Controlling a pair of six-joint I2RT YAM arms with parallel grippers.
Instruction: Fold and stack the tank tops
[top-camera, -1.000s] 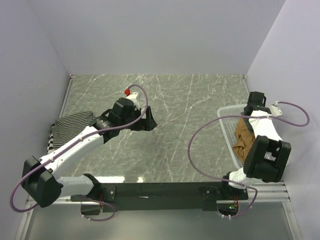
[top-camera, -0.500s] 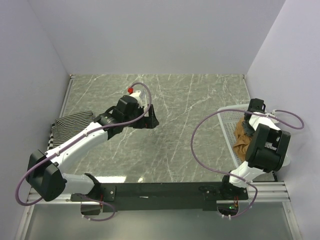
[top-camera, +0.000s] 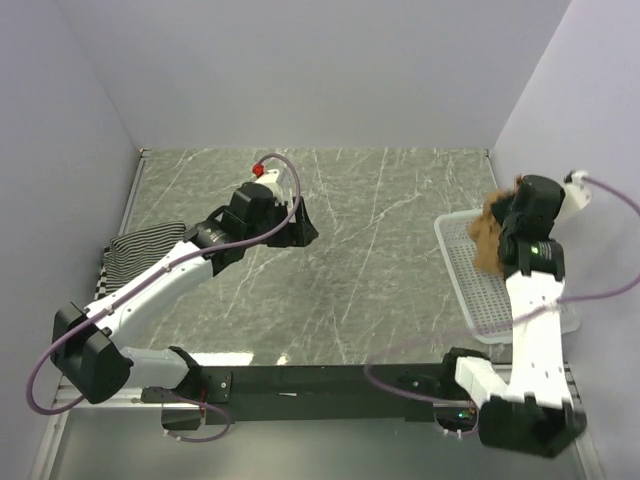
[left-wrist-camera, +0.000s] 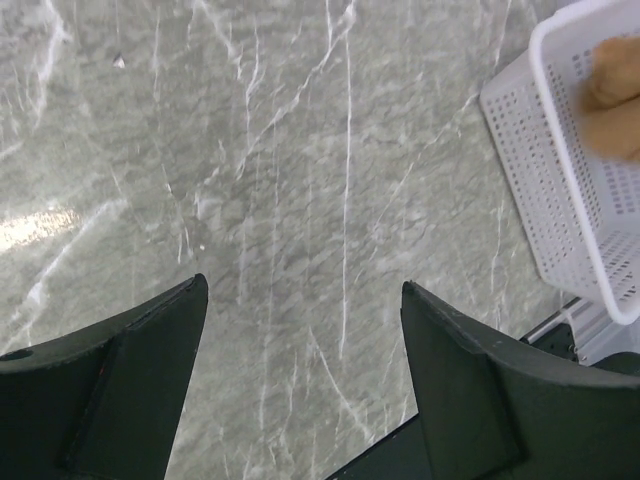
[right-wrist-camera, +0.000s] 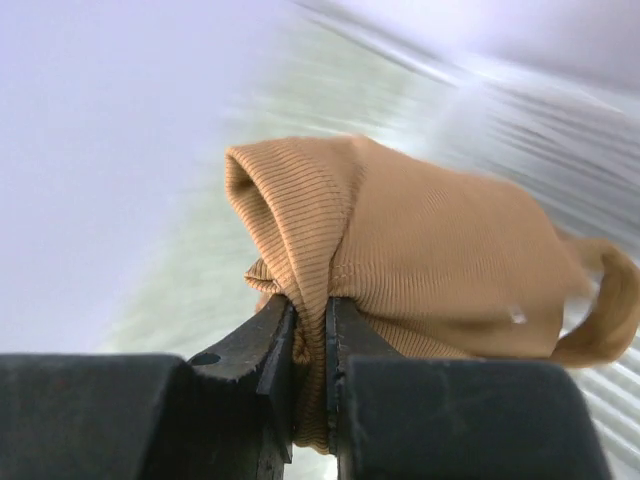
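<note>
The right fingers (right-wrist-camera: 309, 314) are pinched nearly together on a fold of the tan-brown tank top (right-wrist-camera: 430, 255), which hangs bunched above the white mesh basket (top-camera: 500, 310); bunched so, its long axis cannot be told. The bare bench (top-camera: 380, 200) where it could be spread lies to its left, towards the left fingers (top-camera: 299, 232), which stand wide with nothing between them. Three tops show: this one, plus the thin-striped top (top-camera: 150, 245) over the bold-striped top (top-camera: 101, 285) at the bench's left edge. One basket.
</note>
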